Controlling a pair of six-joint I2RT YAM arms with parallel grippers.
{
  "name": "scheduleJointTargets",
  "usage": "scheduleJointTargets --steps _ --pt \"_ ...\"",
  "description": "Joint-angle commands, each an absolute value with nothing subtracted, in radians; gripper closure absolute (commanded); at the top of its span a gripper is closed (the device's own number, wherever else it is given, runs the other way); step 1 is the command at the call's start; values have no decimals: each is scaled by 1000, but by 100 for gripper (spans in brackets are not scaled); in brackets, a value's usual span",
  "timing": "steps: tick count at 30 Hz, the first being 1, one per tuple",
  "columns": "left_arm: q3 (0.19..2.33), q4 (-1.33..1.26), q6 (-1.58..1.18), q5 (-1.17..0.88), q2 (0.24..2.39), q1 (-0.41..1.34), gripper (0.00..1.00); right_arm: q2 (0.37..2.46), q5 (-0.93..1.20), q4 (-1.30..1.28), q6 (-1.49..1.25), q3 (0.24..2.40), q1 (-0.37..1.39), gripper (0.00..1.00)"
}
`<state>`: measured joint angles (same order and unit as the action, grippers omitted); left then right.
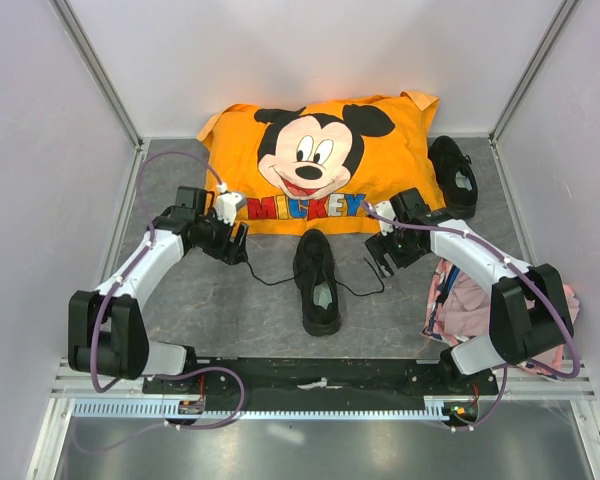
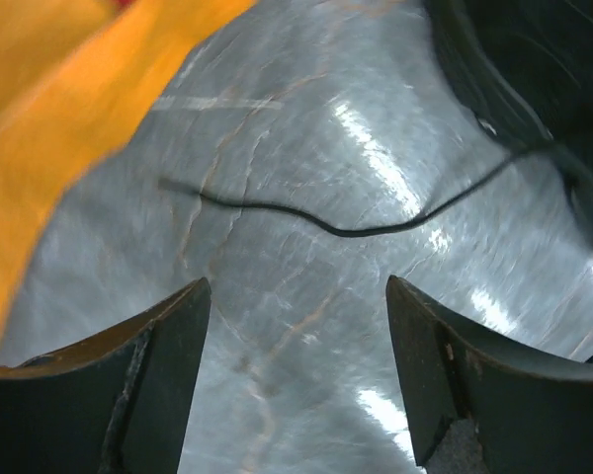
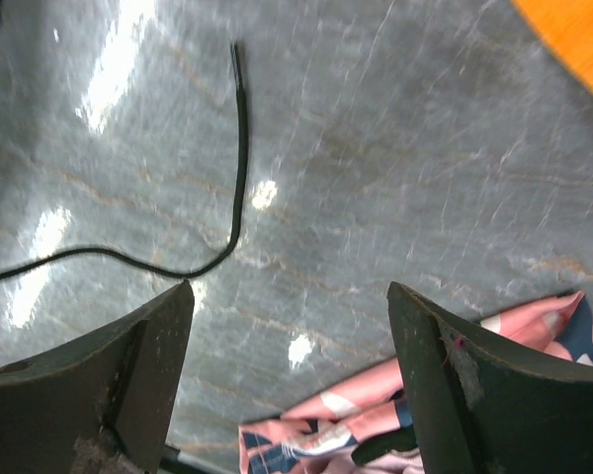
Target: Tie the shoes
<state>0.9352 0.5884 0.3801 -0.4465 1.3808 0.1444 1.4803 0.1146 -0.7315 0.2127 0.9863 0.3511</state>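
left gripper point(image 2: 296, 286) spread over glossy grey marbled tabletop point(image 2: 277, 128); white walls point(image 1: 310, 50) enclose.

Glossy marbled grey tabletop point(image 1: 240, 310), orange cloth pillow point(image 1: 320, 165)

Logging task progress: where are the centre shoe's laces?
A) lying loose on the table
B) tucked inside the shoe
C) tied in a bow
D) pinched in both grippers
A: the laces of the centre shoe trail loose over the table, and the left gripper and right gripper are open, holding nothing.
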Motion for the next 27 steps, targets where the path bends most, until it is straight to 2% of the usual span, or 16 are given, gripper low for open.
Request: scheduleJointTargets --steps 1,5,8,13,19,25,27 --pt "836 511 -222 -183 1284 179 27 1483 106 -646 163 974 351 14" --pt "772 500 -287 -43 1230 261 34 1489 86 -621 153 969 351 14" --pt "765 463 -313 12 1244 327 35 1485 66 -603 124 960 351 13" --pt "819 448 -377 51 1348 374 38 1496 34 -606 94 965 351 13" --pt "873 437 -434 61 1483 431 46 1497 41 -612 92 968 351 14" --pt "874 425 -457 116 1584 443 62 1522 55 -618 104 973 351 15" --pt "871 428 -451 140 1609 443 71 1534 66 -623 107 979 350 16"
